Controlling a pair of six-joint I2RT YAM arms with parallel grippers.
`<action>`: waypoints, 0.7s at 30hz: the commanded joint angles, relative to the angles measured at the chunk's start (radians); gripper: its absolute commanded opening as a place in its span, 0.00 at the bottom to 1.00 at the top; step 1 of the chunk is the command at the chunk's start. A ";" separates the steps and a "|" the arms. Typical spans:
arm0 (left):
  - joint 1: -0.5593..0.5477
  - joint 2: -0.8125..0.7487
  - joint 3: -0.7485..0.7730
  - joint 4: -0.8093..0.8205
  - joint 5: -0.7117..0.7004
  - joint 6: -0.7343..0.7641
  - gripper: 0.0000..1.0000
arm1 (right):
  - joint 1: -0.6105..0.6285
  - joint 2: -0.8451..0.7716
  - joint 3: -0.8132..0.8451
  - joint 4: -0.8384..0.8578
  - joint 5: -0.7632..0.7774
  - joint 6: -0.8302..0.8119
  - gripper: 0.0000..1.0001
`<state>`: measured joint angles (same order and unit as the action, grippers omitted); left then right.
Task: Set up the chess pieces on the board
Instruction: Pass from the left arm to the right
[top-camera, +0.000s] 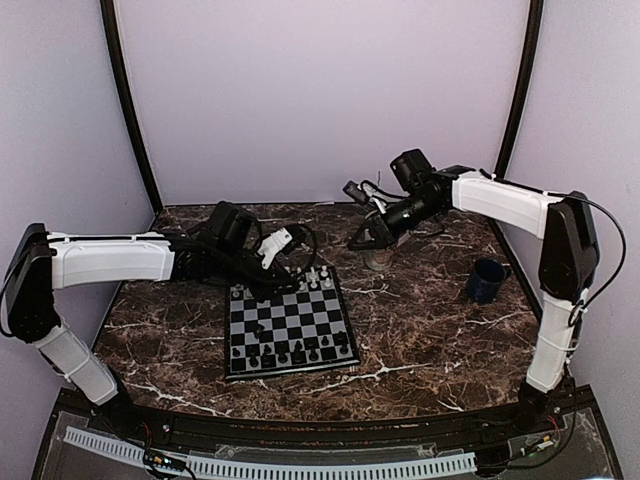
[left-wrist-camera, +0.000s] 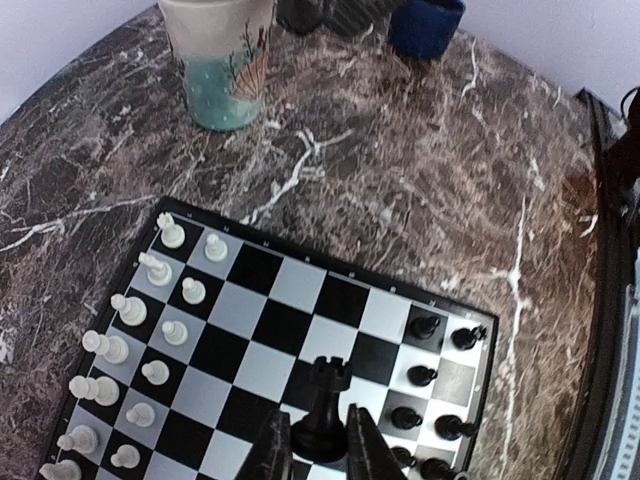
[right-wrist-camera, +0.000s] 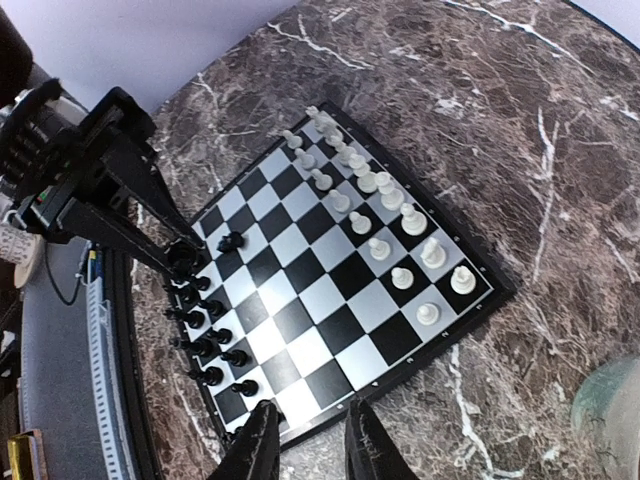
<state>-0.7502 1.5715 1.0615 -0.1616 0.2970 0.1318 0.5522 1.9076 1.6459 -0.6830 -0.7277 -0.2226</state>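
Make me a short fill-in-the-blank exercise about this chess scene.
1. The left gripper is closed on a black ____.
2. The white pieces stand in ____ rows on the board.
3. The plain mug is dark ____.
4. The right gripper holds ____.
Missing words: rook; two; blue; nothing.

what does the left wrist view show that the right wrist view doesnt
Only left wrist: the dark blue mug and a clear look at the small black rook pinched in the left tool. Only right wrist: the right tool, fingers apart on nothing. Both: the black and light-grey chequered board, the white pieces in two rows, the black pieces opposite, the dark marble tabletop.
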 joint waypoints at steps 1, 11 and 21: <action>0.000 -0.070 -0.098 0.319 0.059 -0.192 0.17 | 0.003 0.014 0.034 0.030 -0.186 0.125 0.26; 0.000 -0.056 -0.122 0.459 0.077 -0.285 0.17 | 0.041 0.049 0.037 0.079 -0.290 0.228 0.33; -0.003 -0.047 -0.117 0.464 0.095 -0.296 0.18 | 0.098 0.095 0.088 0.097 -0.321 0.268 0.35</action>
<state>-0.7502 1.5238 0.9451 0.2726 0.3676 -0.1497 0.6300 1.9846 1.6787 -0.6178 -1.0046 0.0231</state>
